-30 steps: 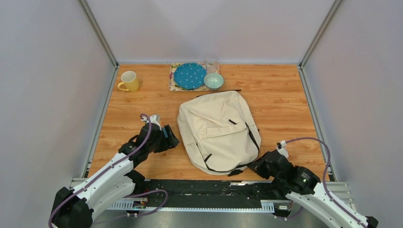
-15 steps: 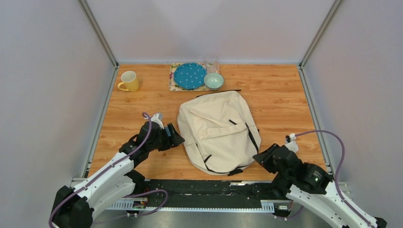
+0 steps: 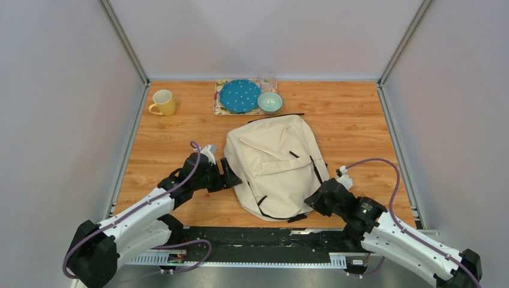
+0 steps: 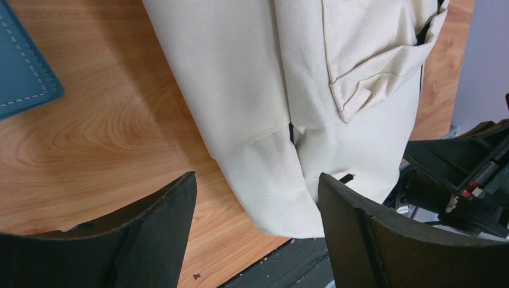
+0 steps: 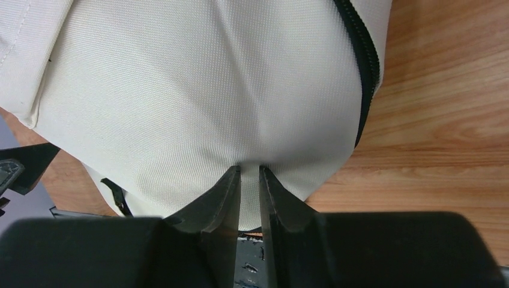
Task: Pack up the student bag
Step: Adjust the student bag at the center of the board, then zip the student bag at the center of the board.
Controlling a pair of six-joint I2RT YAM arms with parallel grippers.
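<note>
The student bag (image 3: 276,162), cream fabric with black straps and zip, lies flat mid-table. My left gripper (image 3: 234,178) is open at the bag's near-left edge. In the left wrist view its jaws (image 4: 257,180) stand wide apart with the bag's corner (image 4: 240,90) between them, not touched. My right gripper (image 3: 309,201) is at the bag's near-right corner. In the right wrist view its fingers (image 5: 249,169) are almost together, just above the bag's fabric (image 5: 180,90), holding nothing.
A yellow mug (image 3: 163,102) stands at the back left. A blue dotted plate (image 3: 239,95), a pale bowl (image 3: 270,102) and a glass (image 3: 266,79) sit at the back centre. A teal stitched flat item (image 4: 18,66) lies left of the bag. A black rail (image 3: 258,237) runs along the near edge.
My left gripper has moved right, up to the bag's left edge. My right gripper is still at the bag's near-right corner, holding nothing.
</note>
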